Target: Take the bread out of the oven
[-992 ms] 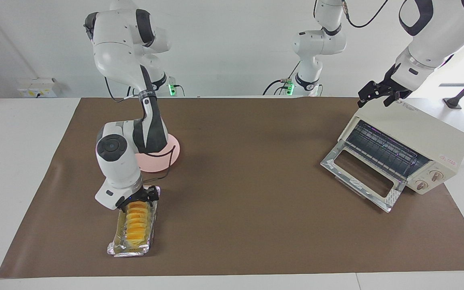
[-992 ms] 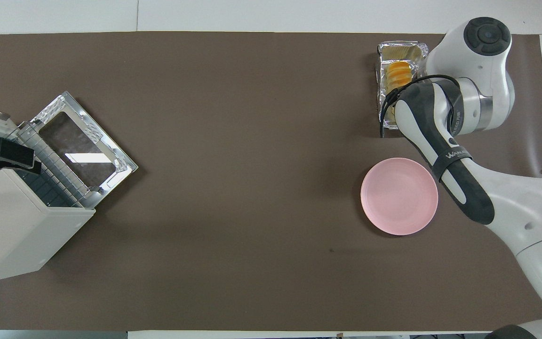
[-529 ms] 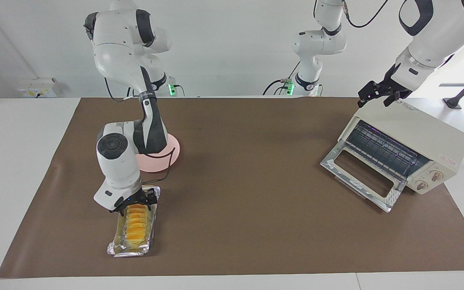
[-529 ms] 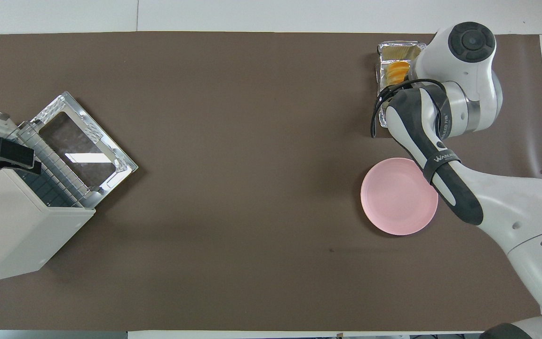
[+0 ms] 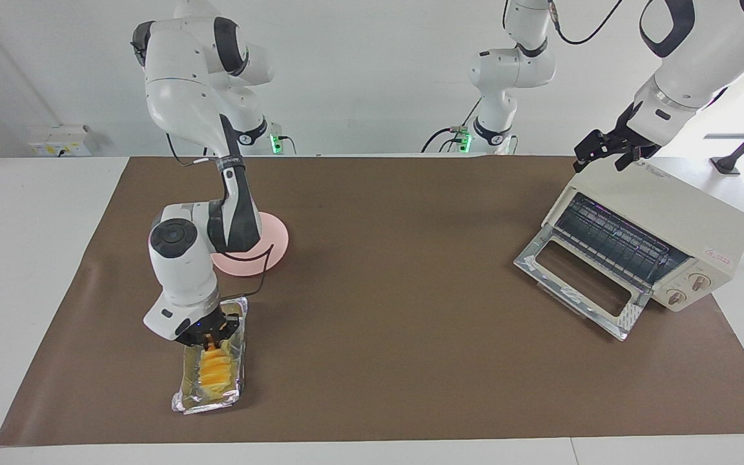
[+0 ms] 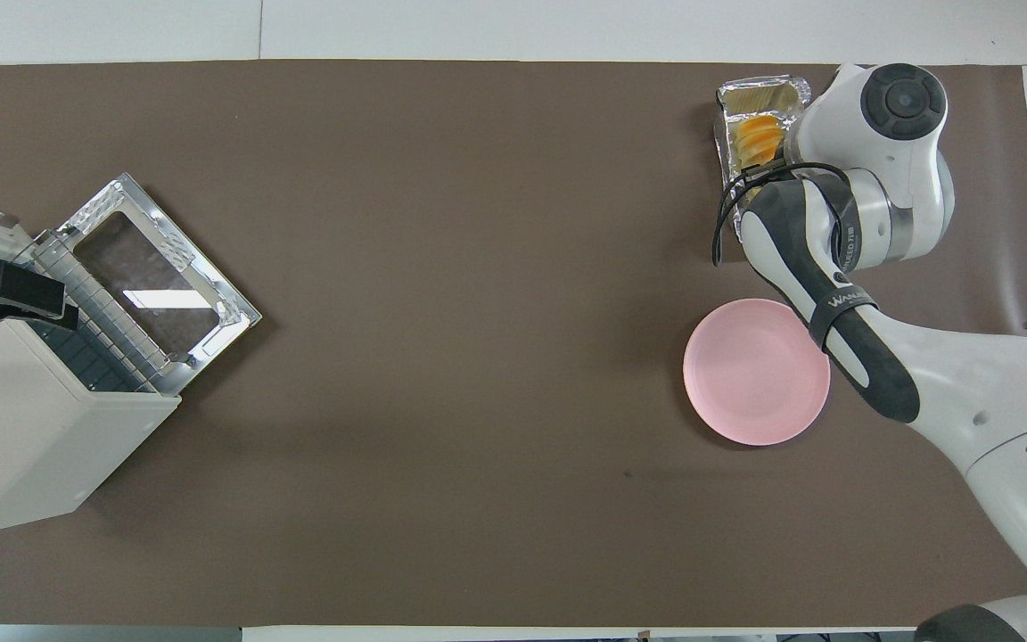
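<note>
i am holding the right claw [image 5: 212,338] down in the foil tray [image 5: 209,395], and it is clenching on the end of the bread [image 5: 215,369] that lies nearer to the robots. the bread is already out of the oven [image 5: 653,242]: it is lying in the tray toward the right arm's end of the table [image 5: 411,361], farther from the robots than the pink plate [image 6: 756,371]. the oven is standing at the left arm's end with its door [image 5: 578,284] dropped open and its rack bare. the left claw [image 5: 606,150] is waiting, released, over the top edge of the oven.

my worry is the grip. i am pinching only one end of a ridged, segmented loaf, so as i lift it the free end may sag, a slice may tear away, or the whole loaf may slide out. the light foil may also cling and come up with it.

from overhead my own wrist is covering the claw and half the tray, so i cannot make out how deep the fingers are sitting.
</note>
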Controlling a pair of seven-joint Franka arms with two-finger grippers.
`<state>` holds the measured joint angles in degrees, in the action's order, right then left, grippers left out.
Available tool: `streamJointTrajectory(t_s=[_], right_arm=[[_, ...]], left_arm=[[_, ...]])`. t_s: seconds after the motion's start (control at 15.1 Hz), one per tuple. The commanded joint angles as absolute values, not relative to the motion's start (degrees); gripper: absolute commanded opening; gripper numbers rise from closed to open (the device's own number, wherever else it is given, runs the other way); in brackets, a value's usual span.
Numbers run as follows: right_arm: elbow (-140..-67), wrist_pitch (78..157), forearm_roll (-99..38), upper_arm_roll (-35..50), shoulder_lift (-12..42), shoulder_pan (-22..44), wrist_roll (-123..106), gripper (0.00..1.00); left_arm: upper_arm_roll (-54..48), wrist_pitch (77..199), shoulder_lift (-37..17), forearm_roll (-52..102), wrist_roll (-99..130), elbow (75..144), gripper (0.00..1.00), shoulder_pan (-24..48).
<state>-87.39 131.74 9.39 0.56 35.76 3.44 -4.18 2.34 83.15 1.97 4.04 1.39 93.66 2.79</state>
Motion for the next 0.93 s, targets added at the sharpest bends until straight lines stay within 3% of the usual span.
streamJointTrajectory(t_s=[0.0,0.4,0.6,0.86], right_arm=[[-87.46,126.50,9.84,1.49,34.37,2.46,-5.10,0.00],[-90.07,111.02,9.58,1.76,22.61,3.16,-7.56,0.00],[-103.56,112.14,4.69,1.67,11.29,2.81,-7.91,0.00],[-123.71,121.01,1.51,1.67,-3.04,2.20,-7.29,0.00]], left_arm=[[2.46,84.29,3.69,3.08,1.85,95.71,1.00,3.08],[2.46,84.29,3.69,3.08,1.85,95.71,1.00,3.08],[2.46,84.29,3.69,3.08,1.85,95.71,1.00,3.08],[2.46,84.29,3.69,3.08,1.85,95.71,1.00,3.08]])
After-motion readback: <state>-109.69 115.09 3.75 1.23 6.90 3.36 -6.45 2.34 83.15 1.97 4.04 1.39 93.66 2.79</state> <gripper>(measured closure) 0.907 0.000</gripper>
